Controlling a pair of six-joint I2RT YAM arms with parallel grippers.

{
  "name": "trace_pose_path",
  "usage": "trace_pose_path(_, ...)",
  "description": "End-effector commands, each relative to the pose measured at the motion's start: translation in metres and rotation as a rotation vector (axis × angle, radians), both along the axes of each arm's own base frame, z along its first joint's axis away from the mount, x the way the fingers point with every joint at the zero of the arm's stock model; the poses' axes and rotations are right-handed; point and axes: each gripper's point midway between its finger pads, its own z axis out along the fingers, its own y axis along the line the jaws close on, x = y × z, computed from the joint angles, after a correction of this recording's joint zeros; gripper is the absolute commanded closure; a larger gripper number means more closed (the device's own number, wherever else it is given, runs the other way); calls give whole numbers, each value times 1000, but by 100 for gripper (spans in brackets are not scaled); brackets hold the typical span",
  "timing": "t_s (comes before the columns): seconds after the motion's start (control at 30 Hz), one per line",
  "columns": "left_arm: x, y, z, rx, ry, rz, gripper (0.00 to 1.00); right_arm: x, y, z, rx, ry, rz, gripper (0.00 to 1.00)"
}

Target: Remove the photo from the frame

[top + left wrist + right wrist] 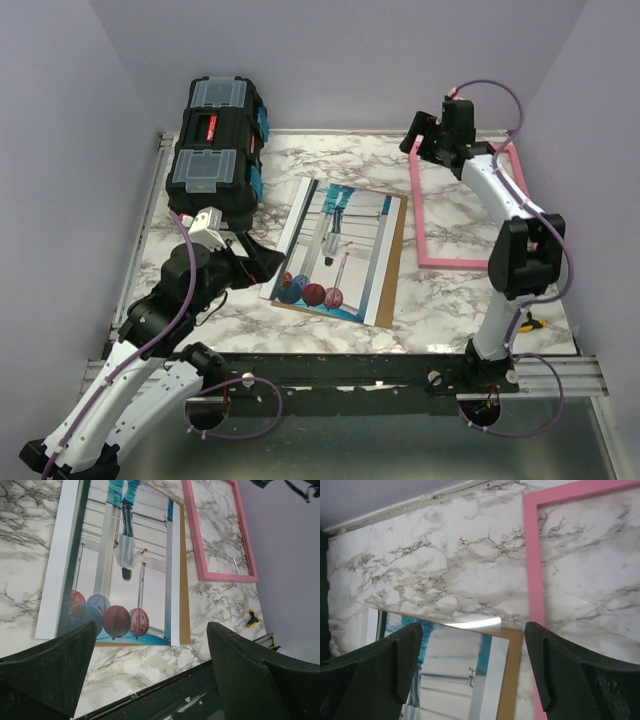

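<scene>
- Top view: the photo (335,250) lies flat on a brown backing board (401,215) in the middle of the marble table (450,300). The pink frame (455,262) lies apart on its right, with the table showing through it. A black toolbox (215,150) is on its left.
- Left wrist: the left fingers (55,665) stand wide apart over the photo's end with the balls and hold nothing.
- Right wrist: the right fingers (570,670) are also apart and hold nothing.

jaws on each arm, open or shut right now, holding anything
Left gripper: jaws open, holding nothing.
Right gripper: jaws open, holding nothing.
</scene>
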Motion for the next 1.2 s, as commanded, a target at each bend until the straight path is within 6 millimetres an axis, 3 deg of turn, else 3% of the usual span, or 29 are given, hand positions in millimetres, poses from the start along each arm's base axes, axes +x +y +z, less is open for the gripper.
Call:
trace_pose_path(0.0,0,3,12,0,-38,-1,6,-73,-36,52,-258,66,-79,8)
trace_pose_path(0.07,0,4,12,4,-43,2,6,-103,-24,56,-211,63,-13,0)
trace_pose_path(0.17,-1,5,15,11,-63,-7,6,-158,1,59,-87,45,101,0)
trace_pose_path(0.27,-2,9,22,15,-90,2,6,-207,12,69,32,-9,159,0)
trace_pose_path(0.4,-7,15,39,14,-152,2,5,-266,7,94,117,-128,162,0)
trace_pose_path(0.53,-15,27,59,7,-215,28,5,-306,-5,124,184,-235,102,0)
trace_pose_path(0.87,-47,79,129,-31,-454,162,5,-363,-57,200,191,-587,-95,0)
trace_pose_path(1.0,-57,99,143,-21,-501,223,5,-379,-61,220,209,-671,-97,0)
trace_pose_path(1.17,-63,112,149,-16,-531,267,5,-383,-68,229,186,-687,-120,0)
